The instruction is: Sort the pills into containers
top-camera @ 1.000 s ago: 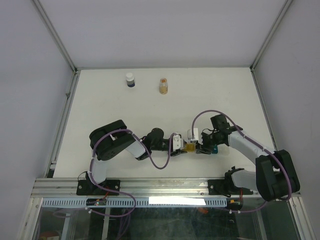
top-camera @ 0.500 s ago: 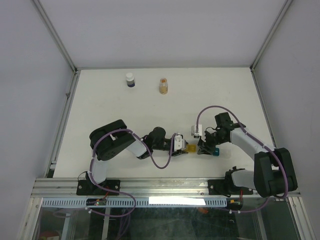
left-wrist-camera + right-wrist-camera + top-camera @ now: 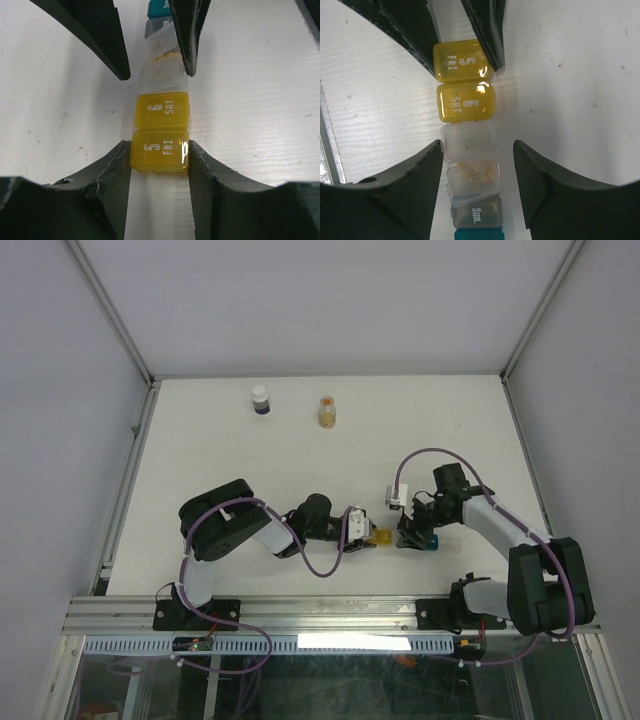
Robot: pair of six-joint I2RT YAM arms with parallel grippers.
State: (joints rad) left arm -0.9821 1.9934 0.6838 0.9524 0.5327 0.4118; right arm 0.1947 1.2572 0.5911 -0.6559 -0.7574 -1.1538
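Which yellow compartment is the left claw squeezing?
The 5 FRI compartment, the end one: the left claw pinches its sides, while 6 SAT sits free.

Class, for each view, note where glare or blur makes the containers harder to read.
Left wrist view: the FRI lid carries a glare spot at its right edge; the clear lids beyond look washed out. Right wrist view: the SAT lid glares at its top edge, lettering sharp. Top external view: evenly lit, the containers too small to read.
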